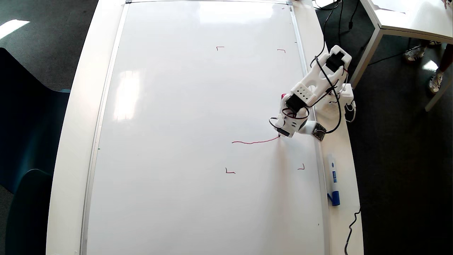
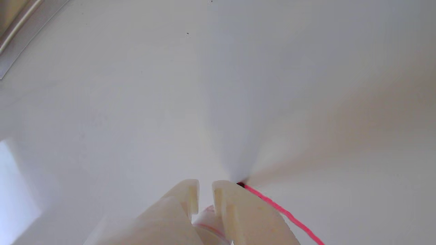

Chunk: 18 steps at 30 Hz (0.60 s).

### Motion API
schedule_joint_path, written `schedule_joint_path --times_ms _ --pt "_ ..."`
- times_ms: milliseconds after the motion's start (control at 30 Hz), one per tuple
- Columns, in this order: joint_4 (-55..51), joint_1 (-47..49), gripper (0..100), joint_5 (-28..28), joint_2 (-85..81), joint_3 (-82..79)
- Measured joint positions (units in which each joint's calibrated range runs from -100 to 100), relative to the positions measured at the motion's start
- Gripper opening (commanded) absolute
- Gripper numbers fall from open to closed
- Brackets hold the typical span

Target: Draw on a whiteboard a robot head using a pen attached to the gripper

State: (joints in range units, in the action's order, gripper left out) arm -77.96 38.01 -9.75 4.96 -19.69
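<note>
The whiteboard (image 1: 177,124) covers most of the table, and its white surface (image 2: 136,85) fills the wrist view. Of the robot head, only one wobbly red line (image 1: 254,142) shows, running left from the pen tip and trailing off down-right (image 2: 282,211) in the wrist view. It lies between the small red corner marks (image 1: 230,172). The white gripper (image 1: 280,134) is shut on the pen (image 2: 208,217), whose dark tip (image 2: 240,184) touches the board at the line's end. The pen's red end (image 1: 283,95) pokes out above the wrist. The fingers (image 2: 235,207) hide most of the pen.
A white marker with a blue cap (image 1: 333,180) lies on the table strip right of the board. The arm's base (image 1: 339,97) stands there too, with black cables. The board's silver frame (image 2: 20,30) runs nearby. A second table (image 1: 407,17) and a blue chair (image 1: 24,148) flank the table.
</note>
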Motion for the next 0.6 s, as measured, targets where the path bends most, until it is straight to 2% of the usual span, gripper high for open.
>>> schedule_joint_path --times_ms 600 --pt "1.4 -1.3 1 -0.4 -5.2 -9.3"
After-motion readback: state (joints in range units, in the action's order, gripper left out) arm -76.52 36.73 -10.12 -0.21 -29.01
